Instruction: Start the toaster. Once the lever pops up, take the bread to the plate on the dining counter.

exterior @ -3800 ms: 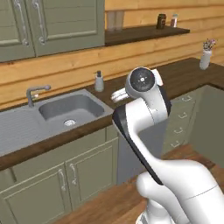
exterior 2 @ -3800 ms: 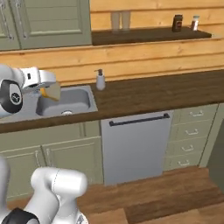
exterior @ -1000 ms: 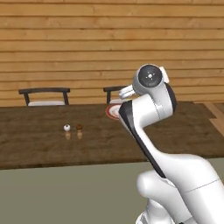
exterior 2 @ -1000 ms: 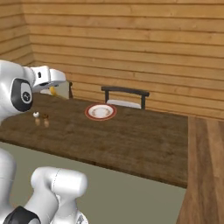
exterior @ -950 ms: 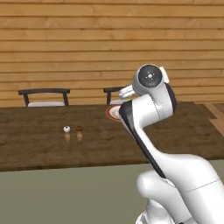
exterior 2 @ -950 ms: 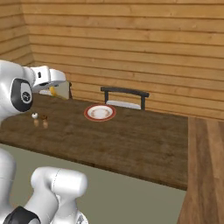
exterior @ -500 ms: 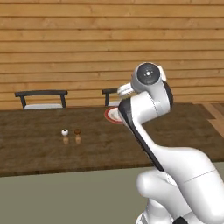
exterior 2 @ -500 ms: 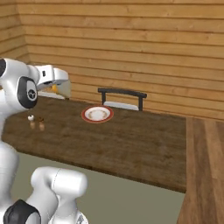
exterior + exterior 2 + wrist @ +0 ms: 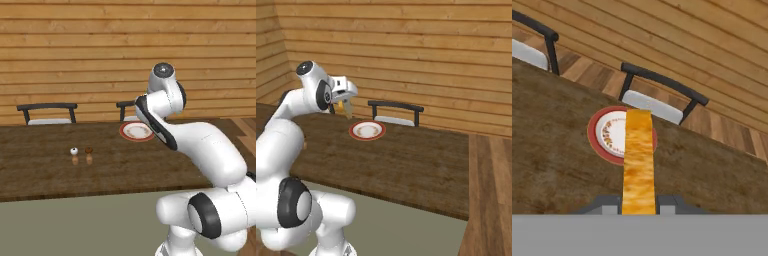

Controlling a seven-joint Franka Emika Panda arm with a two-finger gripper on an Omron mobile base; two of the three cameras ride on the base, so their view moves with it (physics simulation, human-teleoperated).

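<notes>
In the hand view the jaws (image 9: 639,204) pinch the bread (image 9: 638,160) edge-on at the bottom centre of the frame. The slice runs upward from between the two dark tips as a narrow orange-brown strip, and its far end overlaps the plate (image 9: 602,132). The plate, white with a red-orange rim, lies flat on the dark wood-grain surface (image 9: 557,150) just left of centre, close to the surface's far edge. Beyond that edge a black-backed chair (image 9: 662,95) with a pale seat stands in the upper middle of the frame, and a second chair (image 9: 532,42) sits in the upper left corner.

In the right base view the jaws (image 9: 346,107) appear at the left of the frame, at the end of the white arm, with the bread (image 9: 347,109) hanging down as a small tan piece. It is held above the surface (image 9: 406,160), just left of the plate (image 9: 367,130) and not touching it. A chair (image 9: 396,113) stands behind the plate.

In the left base view the plate (image 9: 135,131) lies at the centre of the frame, partly hidden by the arm. Two small shakers (image 9: 81,155), one with a white top and one with a brown top, stand side by side on the surface (image 9: 50,170) at the left, well apart from the plate. A chair (image 9: 47,113) stands behind the surface at the left, against the wood-plank wall (image 9: 75,50).
</notes>
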